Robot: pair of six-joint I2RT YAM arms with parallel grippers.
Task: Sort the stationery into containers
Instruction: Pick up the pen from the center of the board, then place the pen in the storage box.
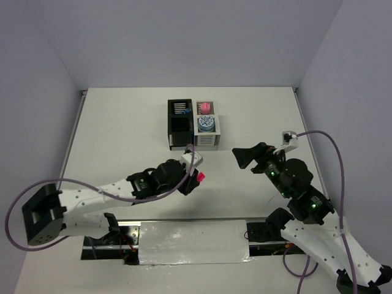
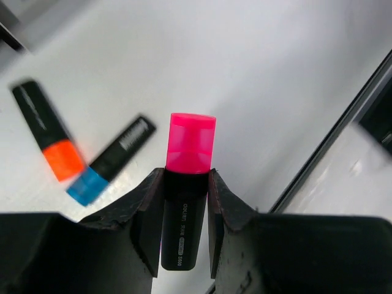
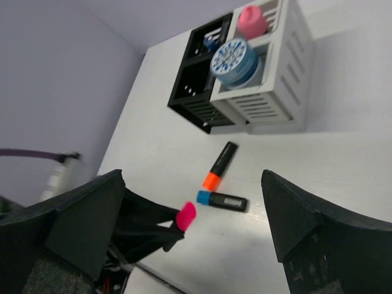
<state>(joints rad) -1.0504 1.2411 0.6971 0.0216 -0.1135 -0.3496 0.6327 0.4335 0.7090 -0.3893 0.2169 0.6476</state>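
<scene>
My left gripper is shut on a black highlighter with a pink end, held above the table; the pink end also shows in the top view. An orange-ended highlighter and a blue-ended highlighter lie on the table beyond it. The black organiser holds a blue-capped bottle. The white organiser holds a blue roll and a pink tube. My right gripper is open and empty, right of the highlighters.
The two organisers stand side by side at the table's middle back. A shiny metal plate lies along the near edge between the arm bases. Purple-grey walls close the table on three sides.
</scene>
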